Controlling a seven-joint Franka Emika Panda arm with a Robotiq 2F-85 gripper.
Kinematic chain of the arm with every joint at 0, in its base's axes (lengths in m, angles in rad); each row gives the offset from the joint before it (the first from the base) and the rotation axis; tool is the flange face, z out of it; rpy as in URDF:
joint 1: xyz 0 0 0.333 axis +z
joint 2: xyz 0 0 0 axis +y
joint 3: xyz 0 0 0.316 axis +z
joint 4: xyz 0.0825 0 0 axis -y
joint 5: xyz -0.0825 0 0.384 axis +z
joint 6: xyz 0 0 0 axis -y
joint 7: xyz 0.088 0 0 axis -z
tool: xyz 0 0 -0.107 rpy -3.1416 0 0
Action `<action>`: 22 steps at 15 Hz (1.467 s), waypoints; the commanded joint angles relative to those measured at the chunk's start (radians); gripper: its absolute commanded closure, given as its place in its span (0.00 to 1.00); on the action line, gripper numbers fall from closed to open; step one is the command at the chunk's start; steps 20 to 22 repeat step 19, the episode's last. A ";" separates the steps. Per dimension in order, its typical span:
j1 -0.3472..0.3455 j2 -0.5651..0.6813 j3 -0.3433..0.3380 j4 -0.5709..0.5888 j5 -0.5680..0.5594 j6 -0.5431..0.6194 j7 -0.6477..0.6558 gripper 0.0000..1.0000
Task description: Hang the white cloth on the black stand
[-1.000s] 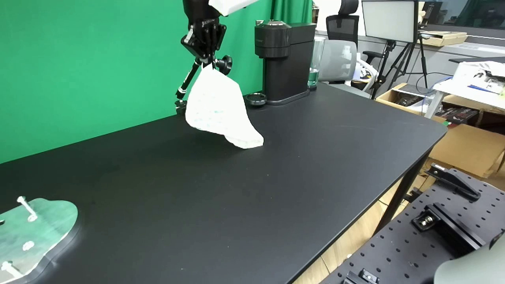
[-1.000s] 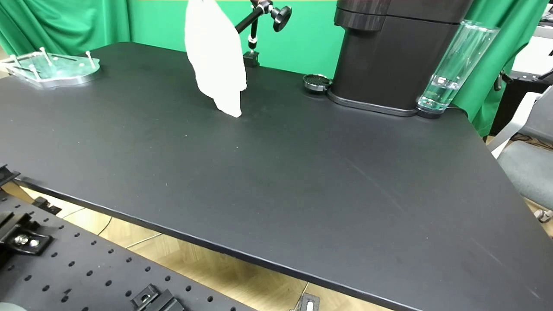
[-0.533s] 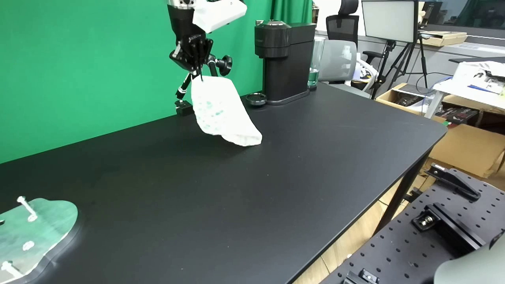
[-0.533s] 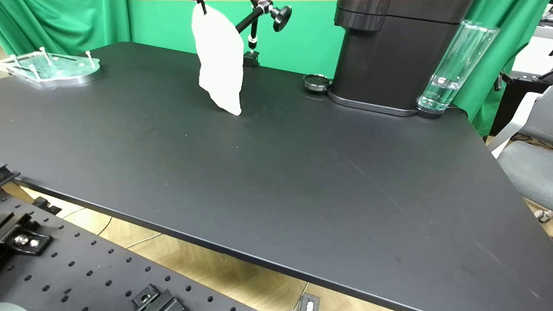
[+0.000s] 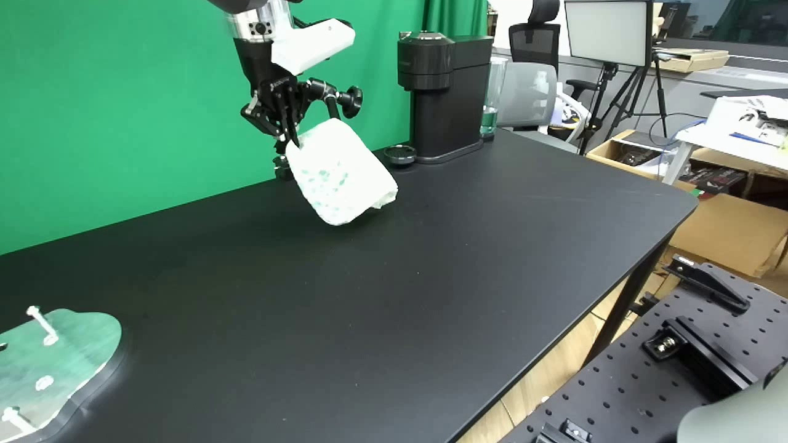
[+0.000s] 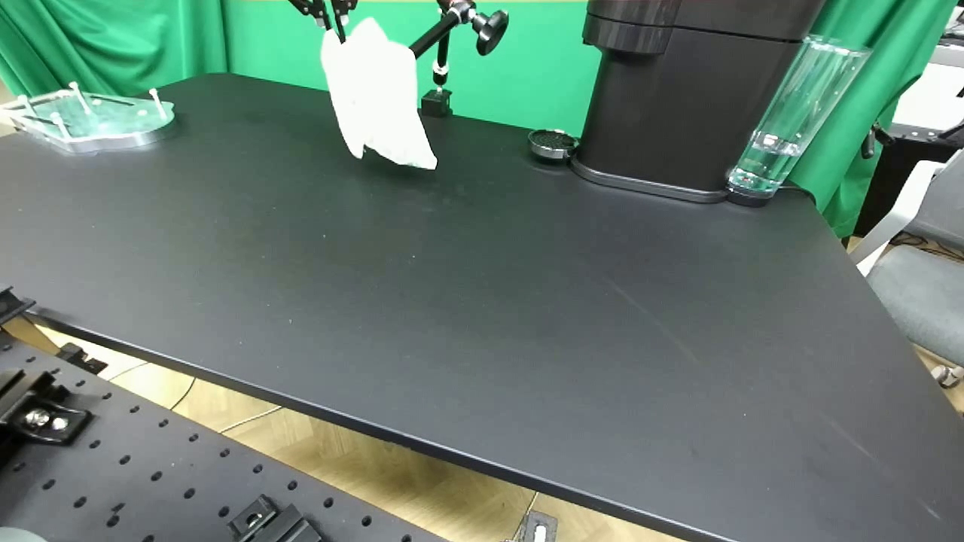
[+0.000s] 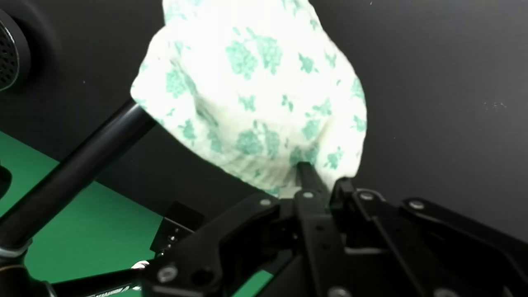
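Observation:
The white cloth point(image 5: 341, 175) with green flower prints hangs above the table, seen in both exterior views and from above in the wrist view point(image 7: 255, 82). My gripper point(image 5: 292, 140) is slightly open at the cloth's upper corner; its fingertips also show at the cloth in an exterior view point(image 6: 336, 31). In the wrist view the gripper point(image 7: 324, 177) has cloth between its fingers. The black stand point(image 6: 437, 34) has a slanted bar point(image 7: 74, 173) that passes under the cloth's edge. The cloth peaks over the bar, whose end is hidden beneath it.
A black coffee machine point(image 5: 443, 98) with a clear water tank point(image 6: 791, 120) stands right of the stand. A small round metal tray point(image 6: 553, 144) lies before it. A green-topped pegged board point(image 5: 68, 351) lies at the table's far end. A green curtain point(image 5: 123, 92) backs the table.
My gripper has moved left and down in an exterior view, drawing the cloth's corner with it. The cloth now bends across the stand's bar, and its lower end has risen.

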State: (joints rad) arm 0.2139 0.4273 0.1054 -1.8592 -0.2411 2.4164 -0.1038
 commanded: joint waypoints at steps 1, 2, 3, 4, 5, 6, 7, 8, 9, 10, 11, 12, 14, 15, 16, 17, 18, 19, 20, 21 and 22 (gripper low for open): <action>0.013 0.025 -0.004 0.064 -0.011 -0.054 0.026 0.54; 0.016 0.026 -0.005 0.070 -0.014 -0.061 0.029 0.46; 0.019 0.026 -0.005 0.078 -0.016 -0.070 0.030 0.40; 0.023 0.026 -0.006 0.084 -0.020 -0.075 0.034 0.34; 0.030 0.026 -0.007 0.093 -0.027 -0.086 0.038 0.26; 0.036 0.026 -0.006 0.102 -0.033 -0.094 0.039 0.20; 0.044 0.026 -0.006 0.112 -0.044 -0.107 0.041 0.14; 0.051 0.026 -0.005 0.120 -0.052 -0.117 0.043 0.06; 0.057 0.025 0.000 0.126 -0.055 -0.133 0.034 0.02; 0.061 0.023 0.007 0.130 -0.054 -0.148 0.028 0.00; 0.065 0.022 0.013 0.134 -0.052 -0.168 0.019 0.00; 0.071 0.020 0.018 0.134 -0.048 -0.190 0.017 0.00; 0.078 0.020 0.026 0.136 -0.050 -0.243 0.007 0.00; 0.080 0.020 0.031 0.134 -0.049 -0.272 -0.001 0.00; 0.079 0.018 0.037 0.129 -0.045 -0.306 -0.017 0.00; 0.074 0.018 0.047 0.125 -0.033 -0.336 -0.036 0.00; 0.066 0.018 0.059 0.123 -0.018 -0.388 -0.073 0.00; 0.060 0.017 0.068 0.115 -0.009 -0.418 -0.105 0.00; 0.060 0.017 0.068 0.115 -0.009 -0.418 -0.105 0.00; 0.060 0.017 0.068 0.115 -0.009 -0.418 -0.105 0.00; 0.060 0.017 0.068 0.115 -0.009 -0.418 -0.105 0.00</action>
